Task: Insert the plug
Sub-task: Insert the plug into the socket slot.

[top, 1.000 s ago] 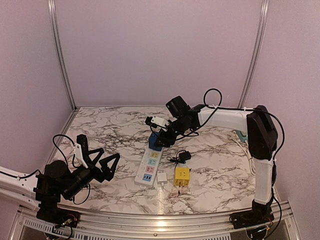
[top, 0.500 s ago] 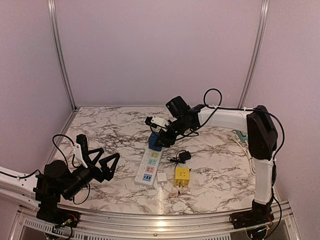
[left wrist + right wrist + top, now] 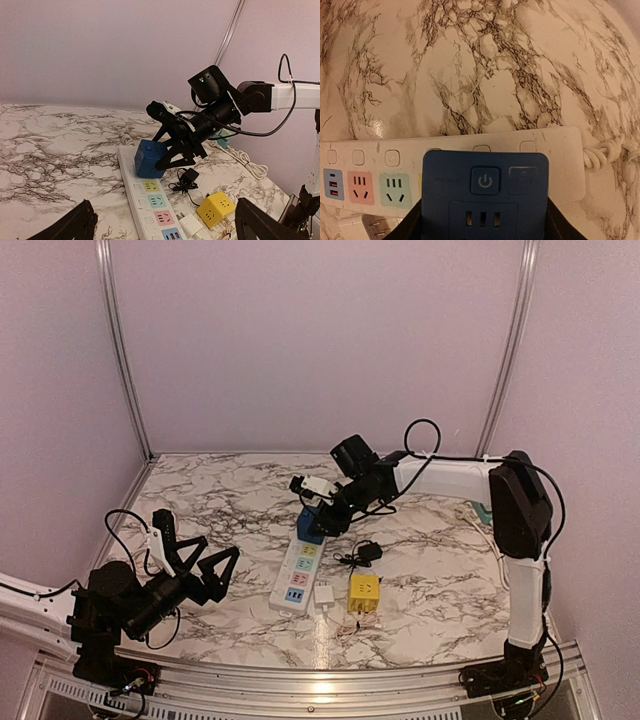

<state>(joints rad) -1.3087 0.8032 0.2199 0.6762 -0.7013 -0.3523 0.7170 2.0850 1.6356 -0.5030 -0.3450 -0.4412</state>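
At the end of the right arm [image 3: 440,475], stretched from the right side toward the middle of the marble surface [image 3: 200,500], right jaws closed on two opposite sides of a blue cube plug [image 3: 313,523]. From the right wrist view, dark fingers [image 3: 410,225] against both flanks of the cube, with a power button and a three-hole socket on the face turned to the camera. Cube down on the far end of a white power strip [image 3: 296,578], slightly tilted in the left wrist view; cannot tell whether seated fully in a socket.

Strip laid near-to-far in the middle of the surface, coloured sockets in a row: yellow, green, pink, then blue nearest. Just right of the strip's near end, a small white adapter [image 3: 325,596], and beside that a yellow cube [image 3: 363,592]. A little farther back, a black adapter [image 3: 369,552] with a thin tangled cable, right of the strip and apart from it. White cord [image 3: 248,165] looped on the surface at the far right.

Left arm [image 3: 130,600] low at the near left, well apart from the strip, left jaws spread wide and holding nothing.
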